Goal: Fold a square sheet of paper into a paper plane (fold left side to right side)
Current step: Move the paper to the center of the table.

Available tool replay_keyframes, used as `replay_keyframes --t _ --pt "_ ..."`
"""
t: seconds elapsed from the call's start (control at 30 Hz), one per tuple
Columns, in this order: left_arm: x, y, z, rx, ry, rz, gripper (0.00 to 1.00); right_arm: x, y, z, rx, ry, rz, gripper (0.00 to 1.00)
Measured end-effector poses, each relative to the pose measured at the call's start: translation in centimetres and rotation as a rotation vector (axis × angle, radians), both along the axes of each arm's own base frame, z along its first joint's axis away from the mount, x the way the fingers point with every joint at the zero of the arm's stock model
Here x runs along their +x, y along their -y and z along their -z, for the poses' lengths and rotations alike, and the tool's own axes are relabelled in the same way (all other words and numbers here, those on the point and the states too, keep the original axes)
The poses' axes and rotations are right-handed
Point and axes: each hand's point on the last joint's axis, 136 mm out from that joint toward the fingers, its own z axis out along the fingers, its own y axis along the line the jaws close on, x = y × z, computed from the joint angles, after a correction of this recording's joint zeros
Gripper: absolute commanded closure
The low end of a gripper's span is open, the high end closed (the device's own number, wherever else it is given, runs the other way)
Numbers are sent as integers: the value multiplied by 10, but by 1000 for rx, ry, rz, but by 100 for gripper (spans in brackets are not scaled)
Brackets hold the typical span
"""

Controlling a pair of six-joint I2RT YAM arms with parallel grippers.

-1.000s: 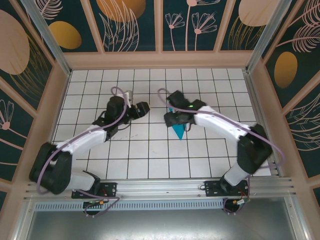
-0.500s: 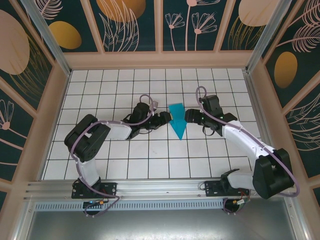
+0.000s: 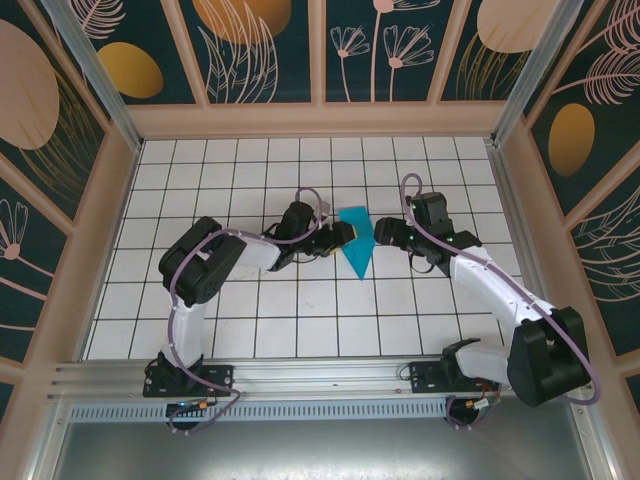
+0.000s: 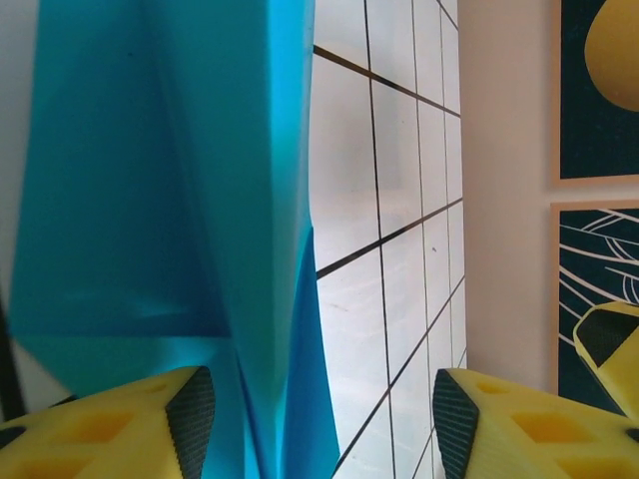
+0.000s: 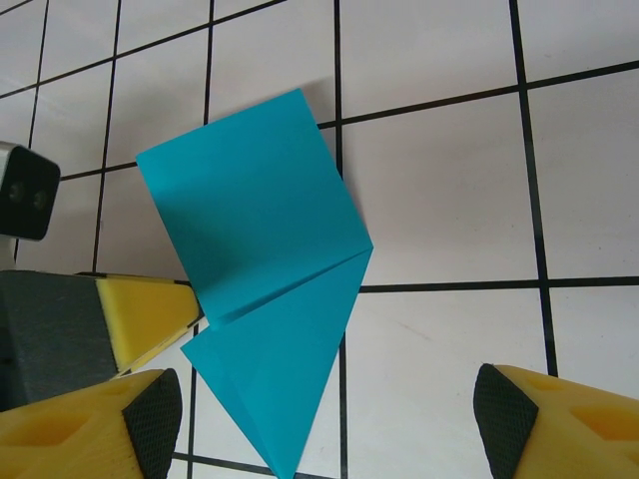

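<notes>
Overhead view. The folded cyan-teal paper (image 3: 357, 242) lies flat on the white tiled floor (image 3: 250, 300), near the middle of the table and between my two grippers. Its broad end points away from my bases and its sharp tip toward them. My left gripper (image 3: 339, 236) reaches in from the left and meets the paper's left edge. My right gripper (image 3: 385, 234) stands just beside the right edge, and I cannot tell whether it touches.

Left wrist view. The paper (image 4: 150, 200) rises as a creased, layered sheet across the left half of the frame, with the grid lines of the floor (image 4: 399, 299) to its right. My left gripper (image 4: 319, 424) has its jaws standing apart. The paper's lower edge runs down between the two yellow fingers (image 4: 120, 429), close to the left pad and well clear of the right one. Nothing is clamped.

Right wrist view. The paper (image 5: 260, 259) shows a four-sided upper panel over a narrow triangle, divided by one slanting crease. My right gripper (image 5: 324, 424) has its jaws spread wide and empty, and the paper's tip falls between them. One yellow finger (image 5: 145, 314) of my left gripper touches the paper's left edge at the crease.
</notes>
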Motion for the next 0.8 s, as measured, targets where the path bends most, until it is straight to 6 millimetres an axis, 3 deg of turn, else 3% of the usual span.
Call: replay_keyframes --t 0.17,0.5,0.63,0.8 --pt "4 8 4 -6 -5 15 54 -2 2 0 6 0 2 20" --pt "7 9 16 33 31 43 93 -2 3 6 115 -8 -25 16" --pt "6 3 19 55 61 55 99 0 4 5 168 1 -37 15" --pt "-2 -23 17 82 83 60 100 5 -10 3 244 13 -104 15"
